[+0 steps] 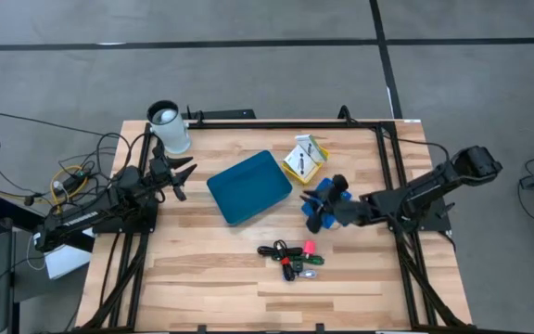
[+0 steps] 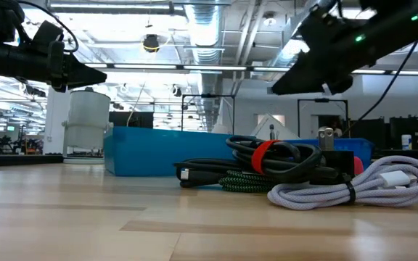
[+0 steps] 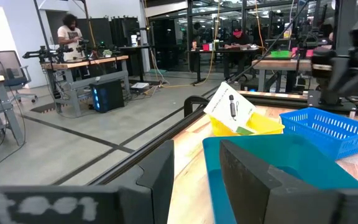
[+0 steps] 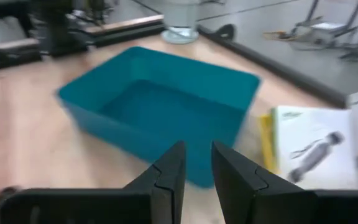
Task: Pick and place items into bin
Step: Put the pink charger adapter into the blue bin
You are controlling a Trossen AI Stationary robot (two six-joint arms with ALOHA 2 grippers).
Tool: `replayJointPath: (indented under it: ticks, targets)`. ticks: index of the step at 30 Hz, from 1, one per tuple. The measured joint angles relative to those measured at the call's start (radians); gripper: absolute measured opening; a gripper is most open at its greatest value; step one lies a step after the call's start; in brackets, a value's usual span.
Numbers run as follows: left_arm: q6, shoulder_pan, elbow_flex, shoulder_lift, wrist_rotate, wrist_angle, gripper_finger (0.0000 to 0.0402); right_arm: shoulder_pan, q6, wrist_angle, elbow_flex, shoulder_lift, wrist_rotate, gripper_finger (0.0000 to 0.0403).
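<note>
A cluster of small items [image 1: 290, 260] lies on the wooden table [image 1: 202, 269] toward its near edge, apart from the teal bin [image 1: 248, 186] at the centre, with nothing yet visible inside the bin in the right wrist view. The heap, seen level with the table as a black cable bundle with a red strap [image 2: 267, 163], a green-flecked cord [image 2: 242, 181] and a coiled white cable [image 2: 354, 185], runs with its long axis roughly left to right across the table in the overhead view, a pink-red piece [image 1: 310, 248] at its right end nearest the right arm. The right pincer [image 1: 321, 206] hangs above the table between the bin and a small blue basket [image 1: 338, 190], its fingers [image 4: 169, 177] narrowly parted and holding nothing; the left pincer [image 1: 182, 176] waits near a white cup [image 1: 169, 128] at the bin's far left, fingers [image 3: 157, 180] apart and empty. The likely trouble is the tangle: a grab at one cord could drag its neighbours along or shed them short of the bin, and a narrow opening may slide off the thick bundle rather than close round it. A white-and-yellow packet [image 1: 304, 158] sits beyond the basket, near the bin's far right corner, and a low swing by the right arm could knock the basket or the bin's wall [image 4: 148, 134].
</note>
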State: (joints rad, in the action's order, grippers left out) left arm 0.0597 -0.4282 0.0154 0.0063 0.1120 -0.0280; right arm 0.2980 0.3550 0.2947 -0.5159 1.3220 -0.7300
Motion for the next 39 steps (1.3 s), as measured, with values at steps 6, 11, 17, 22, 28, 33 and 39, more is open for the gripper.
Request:
replayJointPath:
  ticks: [6,11,17,22,28,33,39]
  targets:
    - [0.000,0.000,0.000,0.000,0.000,0.000,0.0119,0.130,0.067,0.032,-0.001,0.043,-0.001,0.0070]
    - [0.000,0.000,0.000,0.000,0.000,0.000,0.0119,0.219,0.072,0.114,-0.001,0.130,-0.002,0.0070]
    - [0.000,0.000,0.000,0.000,0.000,0.000,0.0119,0.267,0.057,0.228,-0.001,0.244,-0.002,0.0070]
    - [0.000,0.000,0.000,0.000,0.000,0.000,0.0119,0.246,0.033,0.245,-0.001,0.261,-0.002,0.0070]
    - [0.000,0.000,0.000,0.000,0.000,0.000,0.0119,0.214,-0.016,0.246,-0.001,0.225,0.003,0.0070]
    - [0.000,0.000,0.000,0.000,0.000,0.000,0.0119,0.212,-0.018,0.245,-0.001,0.201,0.076,0.0070]
    - [0.000,0.000,0.000,0.000,0.000,0.000,0.0119,0.212,0.095,0.231,-0.001,0.201,0.175,0.0070]
